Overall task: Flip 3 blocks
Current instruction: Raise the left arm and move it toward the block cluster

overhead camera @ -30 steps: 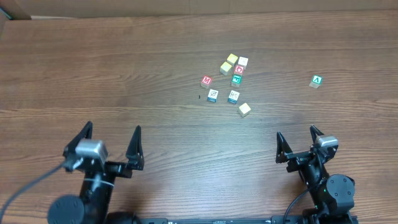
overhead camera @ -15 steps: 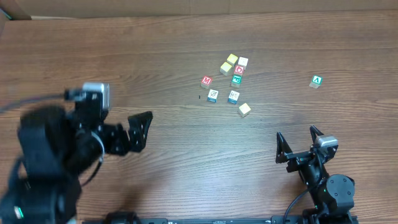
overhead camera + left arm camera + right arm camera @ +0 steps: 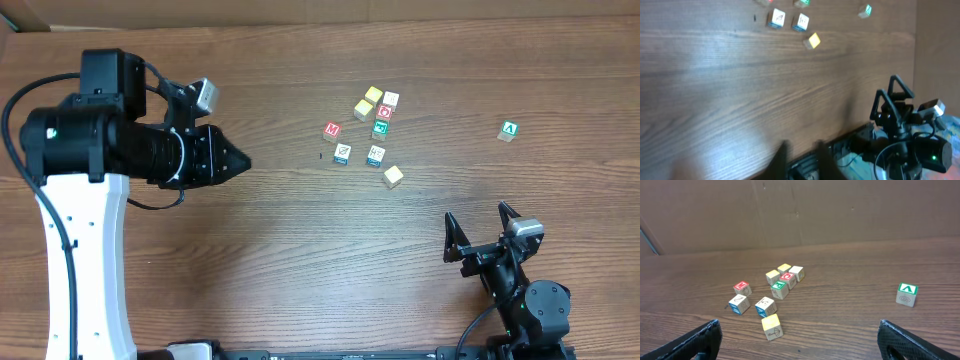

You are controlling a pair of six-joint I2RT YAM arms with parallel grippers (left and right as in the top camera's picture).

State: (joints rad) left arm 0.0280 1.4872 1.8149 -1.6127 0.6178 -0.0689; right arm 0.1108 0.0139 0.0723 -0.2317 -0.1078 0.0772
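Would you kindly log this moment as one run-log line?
left end effector shut, empty, left of blocks | right end effector open, empty, away from blocks | blocks untouched

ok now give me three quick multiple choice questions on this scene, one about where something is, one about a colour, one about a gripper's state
1. Where is the lone A cube?
a) stacked on another cube
b) off to the right, apart from the cluster of blocks
c) in the middle of the cluster

2. What colour is its top face?
a) red
b) blue
c) green

3. The right gripper is
a) open and empty
b) shut on a block
c) shut on nothing

Answers:
1 b: it sits alone, well clear of the cluster.
2 c: its top face shows a white A on green.
3 a: its fingers are spread wide with nothing between them.
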